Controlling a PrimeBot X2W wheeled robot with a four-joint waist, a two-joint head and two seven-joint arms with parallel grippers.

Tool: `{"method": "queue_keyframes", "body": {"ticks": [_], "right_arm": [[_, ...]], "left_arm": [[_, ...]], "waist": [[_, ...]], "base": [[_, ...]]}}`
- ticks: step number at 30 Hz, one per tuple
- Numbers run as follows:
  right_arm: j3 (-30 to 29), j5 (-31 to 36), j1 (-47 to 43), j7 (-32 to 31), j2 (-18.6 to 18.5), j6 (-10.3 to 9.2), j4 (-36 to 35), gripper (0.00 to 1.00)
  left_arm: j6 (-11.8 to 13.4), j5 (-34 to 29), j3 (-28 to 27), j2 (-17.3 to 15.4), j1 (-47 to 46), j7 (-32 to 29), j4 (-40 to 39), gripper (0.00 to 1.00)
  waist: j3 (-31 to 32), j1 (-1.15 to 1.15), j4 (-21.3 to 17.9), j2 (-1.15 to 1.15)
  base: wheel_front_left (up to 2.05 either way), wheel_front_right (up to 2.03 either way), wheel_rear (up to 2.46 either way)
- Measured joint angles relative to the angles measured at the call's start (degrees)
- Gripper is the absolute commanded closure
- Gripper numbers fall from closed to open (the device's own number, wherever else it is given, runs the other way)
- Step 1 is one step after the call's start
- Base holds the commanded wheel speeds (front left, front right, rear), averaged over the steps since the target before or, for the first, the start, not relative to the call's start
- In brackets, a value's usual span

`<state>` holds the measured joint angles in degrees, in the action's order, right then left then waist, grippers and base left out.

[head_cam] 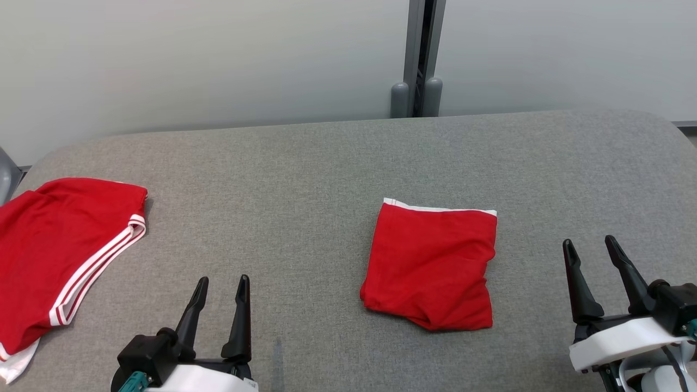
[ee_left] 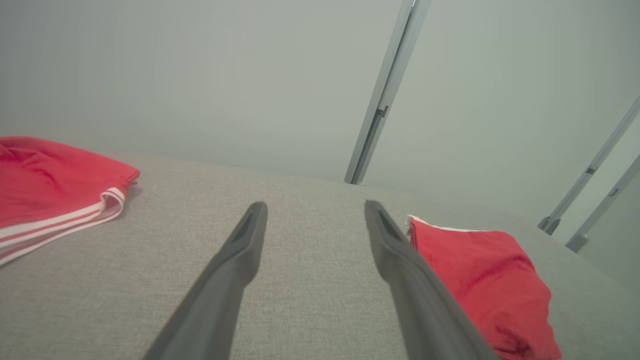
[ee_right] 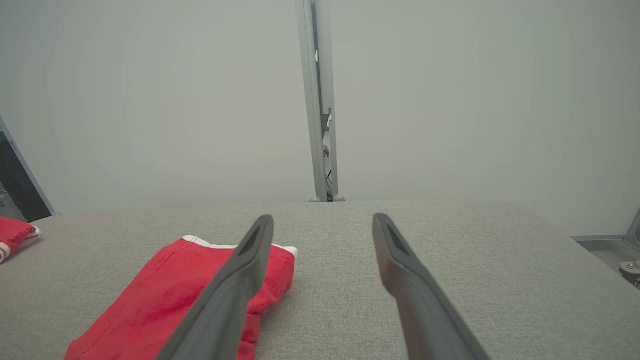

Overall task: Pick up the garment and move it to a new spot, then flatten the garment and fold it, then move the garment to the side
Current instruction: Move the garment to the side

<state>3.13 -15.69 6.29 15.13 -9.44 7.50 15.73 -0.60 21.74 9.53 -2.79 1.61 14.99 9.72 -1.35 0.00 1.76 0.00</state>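
A red garment [head_cam: 433, 267] lies folded into a compact rectangle on the grey fabric table [head_cam: 305, 179], right of centre, with a white band along its far edge. It also appears in the left wrist view [ee_left: 480, 270] and the right wrist view [ee_right: 165, 290]. My left gripper [head_cam: 224, 279] rests open near the front edge, left of the folded garment and apart from it. Off to that garment's right, my right gripper [head_cam: 588, 240] also stands open, touching nothing. Between the fingers of each, in the wrist views [ee_left: 315, 205] [ee_right: 323, 217], bare table shows, and in the right one also part of the folded garment.
A second red garment with white stripes [head_cam: 54, 245] lies spread at the table's left edge, partly overhanging it. A grey post [head_cam: 416, 60] stands behind the table against the pale wall. The table's corners are rounded.
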Motion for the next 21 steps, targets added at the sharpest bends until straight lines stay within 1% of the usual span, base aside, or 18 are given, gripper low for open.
{"method": "queue_keyframes", "body": {"ticks": [21], "right_arm": [[0.5,-0.6,0.0,0.0,-0.1,-0.01,0.8,0.00]], "left_arm": [[0.1,0.1,0.4,0.0,0.0,0.0,0.3,0.00]], "waist": [[0.1,0.00,0.4,0.00]], "base": [[0.00,0.00,0.00]]}}
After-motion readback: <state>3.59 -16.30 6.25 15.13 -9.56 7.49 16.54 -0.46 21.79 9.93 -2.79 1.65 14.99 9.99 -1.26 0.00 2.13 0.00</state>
